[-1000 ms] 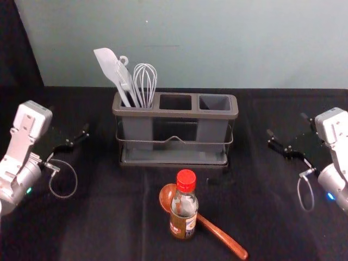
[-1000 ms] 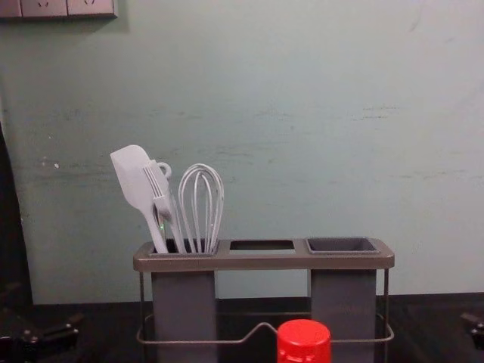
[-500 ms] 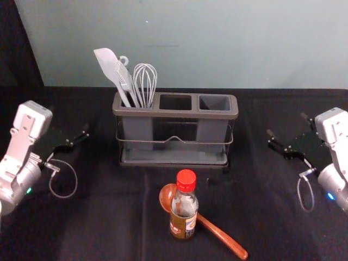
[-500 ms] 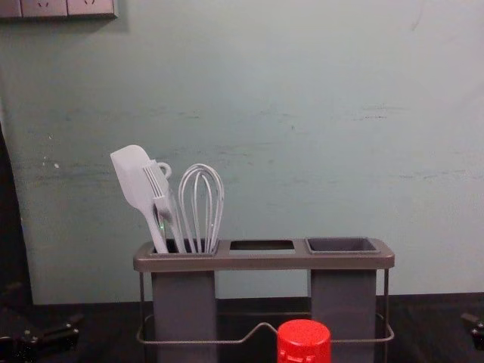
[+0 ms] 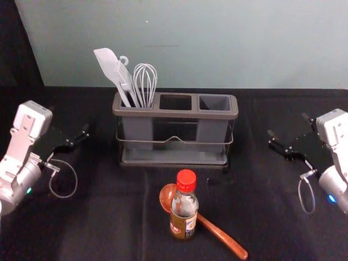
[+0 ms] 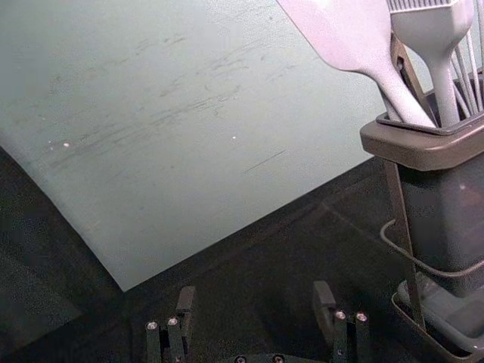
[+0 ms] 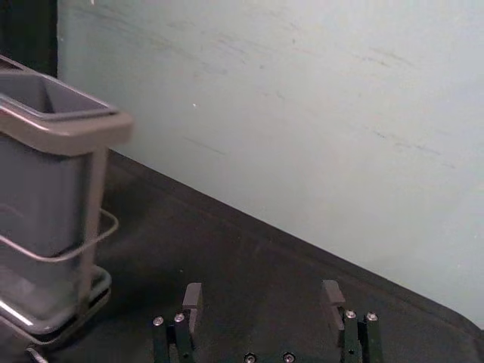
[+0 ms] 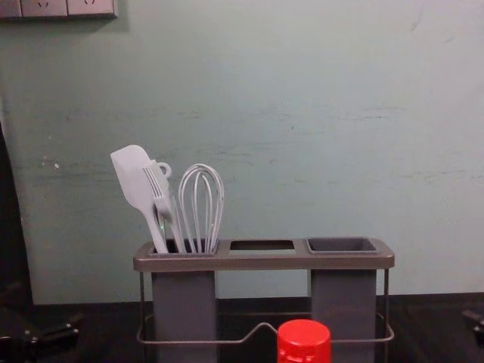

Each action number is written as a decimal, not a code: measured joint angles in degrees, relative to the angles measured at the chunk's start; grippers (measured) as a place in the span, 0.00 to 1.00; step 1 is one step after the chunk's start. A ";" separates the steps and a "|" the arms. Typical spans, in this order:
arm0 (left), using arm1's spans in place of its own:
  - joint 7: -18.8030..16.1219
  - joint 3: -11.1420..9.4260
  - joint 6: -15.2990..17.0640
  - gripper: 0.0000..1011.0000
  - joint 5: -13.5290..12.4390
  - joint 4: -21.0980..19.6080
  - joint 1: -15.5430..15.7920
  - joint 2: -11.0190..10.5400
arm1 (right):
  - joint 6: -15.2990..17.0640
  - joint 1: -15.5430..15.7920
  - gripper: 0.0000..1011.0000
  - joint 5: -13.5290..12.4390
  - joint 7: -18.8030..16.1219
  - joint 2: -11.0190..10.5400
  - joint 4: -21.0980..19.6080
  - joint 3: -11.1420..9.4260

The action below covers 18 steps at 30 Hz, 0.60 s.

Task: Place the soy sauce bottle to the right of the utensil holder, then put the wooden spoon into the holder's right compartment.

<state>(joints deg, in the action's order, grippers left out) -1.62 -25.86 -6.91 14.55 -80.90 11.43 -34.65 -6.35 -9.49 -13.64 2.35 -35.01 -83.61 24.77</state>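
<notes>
Soy sauce bottle [image 5: 184, 216] upright on the black-covered bench [image 5: 109, 217], red cap on top, in front of the utensil holder [image 5: 174, 113] & apart from it. Wooden spoon [image 5: 224, 236] lies flat behind the bottle, bowl poking out on the L, handle running out R & twd the robot; can't tell if spoon & bottle touch, as the bottle hides that bit.

Holder's L compartment has a spatula [image 5: 107, 61], a brush [image 8: 161, 197] & a whisk [image 5: 145, 81], heads up. Mid slot & R compartment [image 5: 215, 102] sit alongside in the same frame.

L gripper [image 5: 69, 118] hangs well off the holder's L side; in its wrist view the gripper [image 6: 255, 295] has its fingers wide apart, nothing btwn. R gripper [image 5: 287, 124] is out past the holder's R side, fingers also apart, nothing held. Wall [image 5: 228, 43] behind, w/ sockets [image 8: 45, 7] up top L in chest view.
</notes>
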 joint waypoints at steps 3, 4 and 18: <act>0.00 0.00 0.00 0.99 0.00 0.00 0.00 0.00 | 0.65 1.59 0.99 0.43 0.58 -0.53 -2.40 -0.59; 0.00 0.00 0.00 0.99 0.00 0.00 0.00 0.00 | 1.08 2.94 0.99 0.52 0.88 -0.93 -4.17 -0.99; 0.00 0.00 0.00 0.99 0.00 0.00 0.00 0.00 | -0.83 17.36 0.99 0.05 2.86 -3.31 -19.29 -4.30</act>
<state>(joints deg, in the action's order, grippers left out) -1.62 -25.86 -6.91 14.55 -80.90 11.43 -34.64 -7.18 7.86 -13.59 5.22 -38.31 -102.91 20.46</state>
